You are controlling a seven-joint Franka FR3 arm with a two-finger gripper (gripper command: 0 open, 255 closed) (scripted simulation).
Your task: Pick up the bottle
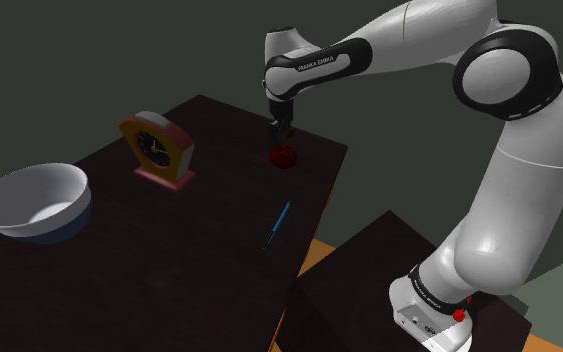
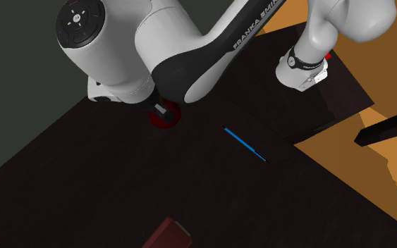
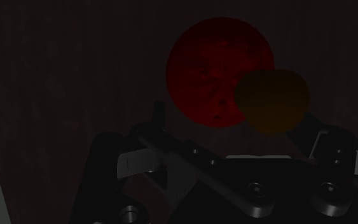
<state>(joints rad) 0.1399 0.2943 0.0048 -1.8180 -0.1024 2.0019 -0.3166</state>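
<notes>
We start with the dark table (image 1: 219,250), over which the arm (image 1: 419,40) reaches and turns its gripper (image 1: 281,140) straight down near the far edge. The bowl (image 1: 34,200), the clock (image 1: 157,150) and the blue pen (image 1: 277,225) all lie well apart from the jaws and have no part in the coming move. What counts is the small red bottle (image 1: 284,157), which stands on the table directly beneath the jaws, very close under them. We cannot tell whether it already touches them. In the wrist view we look down on its round red body, with the dull yellowish cap (image 3: 271,100) nearer the gripper and set off toward one side of that body. From this we judge that the long axis points up at the jaws, along their line of approach and not across it. The off-centre cap may be a slight lean or just the camera's offset; we cannot tell which. The pictures are dim around the hand, but we can see that the jaws stand apart. We judge that the grasp depends on the jaws coming down on either side of the cap.
</notes>
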